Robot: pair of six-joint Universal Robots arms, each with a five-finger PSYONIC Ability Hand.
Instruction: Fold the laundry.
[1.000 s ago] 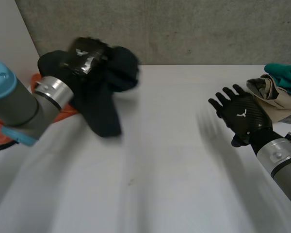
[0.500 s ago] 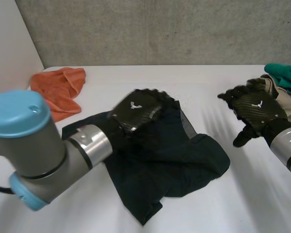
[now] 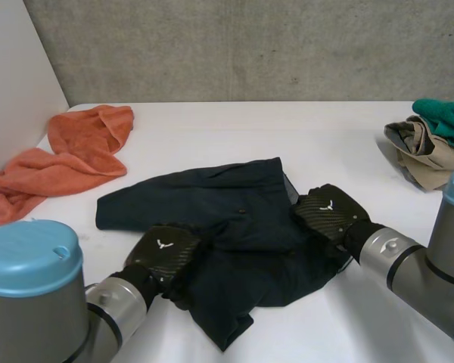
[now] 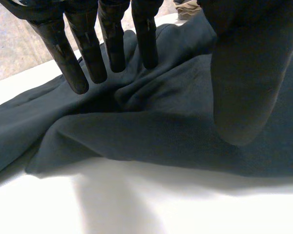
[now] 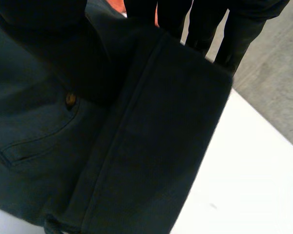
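A pair of dark navy shorts [image 3: 227, 204] lies crumpled in the middle of the white table [image 3: 287, 136]. My left hand [image 3: 166, 253] rests on its near left part. In the left wrist view its straight fingers [image 4: 71, 53] point down at the folds of the shorts [image 4: 161, 126] and the thumb [image 4: 244, 87] touches the cloth, so it is open. My right hand [image 3: 325, 212] is at the right edge of the shorts. In the right wrist view its thumb [image 5: 44, 34] lies on top of a band of the shorts [image 5: 151, 146], near a button [image 5: 70, 99], with the fingers behind it, pinching the band.
An orange towel [image 3: 68, 159] lies bunched at the far left of the table. A beige garment [image 3: 427, 151] with a teal one [image 3: 446, 117] on it sits at the far right edge. A concrete wall stands behind the table.
My left hand carried the shorts from the far left, let them down in the middle and drew back to their near part. My right hand came in from the right and closed on their edge.
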